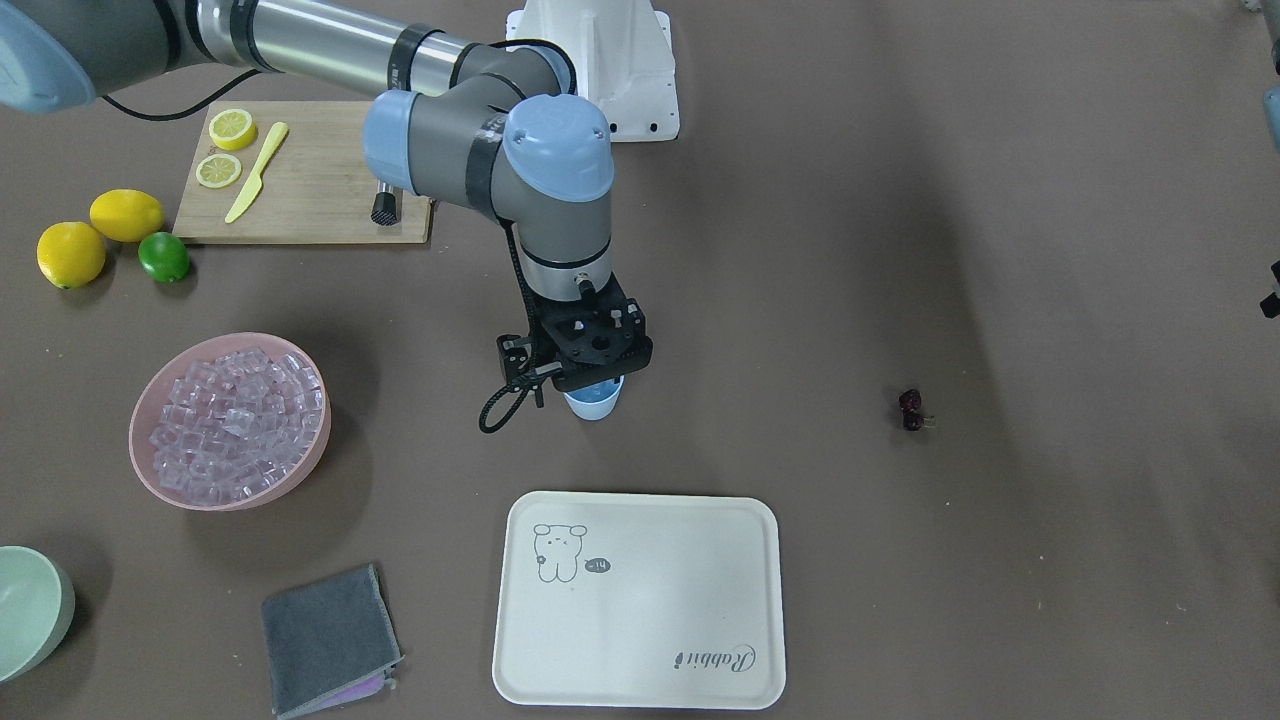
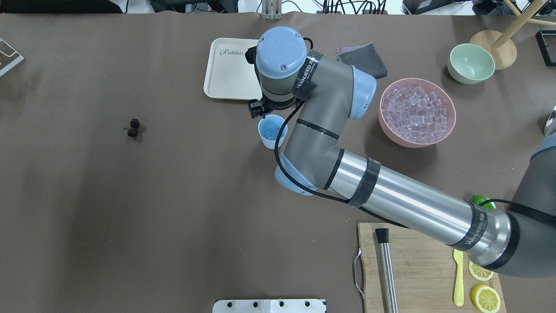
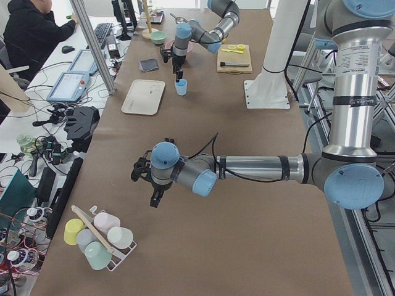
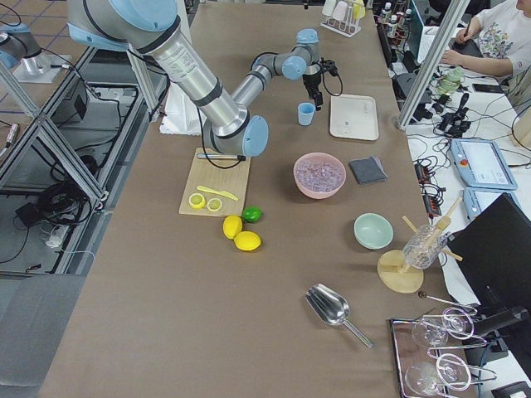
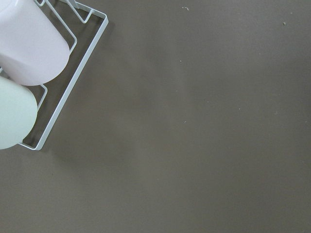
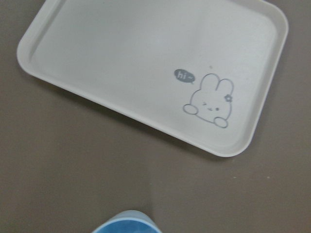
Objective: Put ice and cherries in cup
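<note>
The light blue cup [image 2: 272,130] stands upright on the brown table, near the cream tray. My right gripper [image 3: 178,75] hangs straight above it. Its fingers are hidden under the wrist in the overhead and front views, so I cannot tell if it is open. A faint pale shape shows inside the cup. The ice [image 2: 417,111] fills the pink bowl [image 1: 150,460]. The cherries [image 1: 912,410] lie alone on the table, also in the overhead view [image 2: 133,128]. My left gripper [image 3: 155,198] hovers far off near a cup rack; I cannot tell its state.
The cream tray [image 1: 640,600] lies just beyond the cup. A grey cloth [image 1: 325,635], a pale green bowl [image 2: 471,63], a cutting board [image 1: 310,190] with lemon slices, two lemons and a lime [image 1: 163,257] sit on my right. A wire rack of cups [image 5: 29,58] is by the left gripper.
</note>
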Robot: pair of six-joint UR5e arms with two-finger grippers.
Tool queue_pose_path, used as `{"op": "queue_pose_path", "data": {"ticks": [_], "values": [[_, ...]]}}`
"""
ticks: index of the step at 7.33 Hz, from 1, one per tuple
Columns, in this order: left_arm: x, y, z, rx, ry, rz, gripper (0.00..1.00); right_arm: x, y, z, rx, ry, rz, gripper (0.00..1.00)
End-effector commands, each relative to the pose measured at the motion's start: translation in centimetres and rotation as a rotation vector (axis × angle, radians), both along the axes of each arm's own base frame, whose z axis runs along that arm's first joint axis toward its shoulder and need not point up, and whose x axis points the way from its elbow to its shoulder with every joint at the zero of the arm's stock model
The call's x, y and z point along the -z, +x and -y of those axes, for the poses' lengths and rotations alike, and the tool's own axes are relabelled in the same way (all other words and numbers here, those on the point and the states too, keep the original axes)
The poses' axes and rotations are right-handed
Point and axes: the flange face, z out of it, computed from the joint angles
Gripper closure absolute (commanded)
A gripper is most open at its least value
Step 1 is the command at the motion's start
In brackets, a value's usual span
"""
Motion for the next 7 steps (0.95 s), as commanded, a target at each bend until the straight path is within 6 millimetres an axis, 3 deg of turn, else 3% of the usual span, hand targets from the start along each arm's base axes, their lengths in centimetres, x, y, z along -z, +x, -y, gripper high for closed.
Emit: {"op": "queue_pose_path", "data": {"ticks": [1, 2, 3, 4, 5, 6, 7], "values": [[2.5, 0.2, 2.3, 0.001, 0.018, -0.002, 0.02, -1.8, 15.8, 3.4, 0.073, -0.014, 0.004, 0.01], [2.8, 0.3, 2.6, 0.002, 0.023, -0.003, 0.02, -5.1, 25.3, 5.3, 0.139, 0.026, -0.007, 0.01], [3.2, 0.3, 2.8, 0.035, -0.008, -0.018, 0.02, -11.2, 32.7, 6.3, 0.228, 0.077, -0.024, 0.01], [3.7, 0.4, 2.8, 0.047, -0.016, -0.029, 0.02, -17.7, 41.6, 6.6, 0.279, 0.113, -0.030, 0.01], [3.3, 0.4, 2.3, 0.044, -0.016, -0.031, 0.02, -24.5, 49.1, 4.9, 0.324, 0.132, -0.004, 0.01], [3.6, 0.4, 2.1, 0.043, -0.010, -0.030, 0.02, -30.3, 54.5, 2.4, 0.341, 0.136, 0.007, 0.01], [3.2, 0.2, 0.9, 0.044, -0.016, -0.027, 0.02, -33.6, 58.3, 0.2, 0.331, 0.135, 0.009, 0.01]]}}
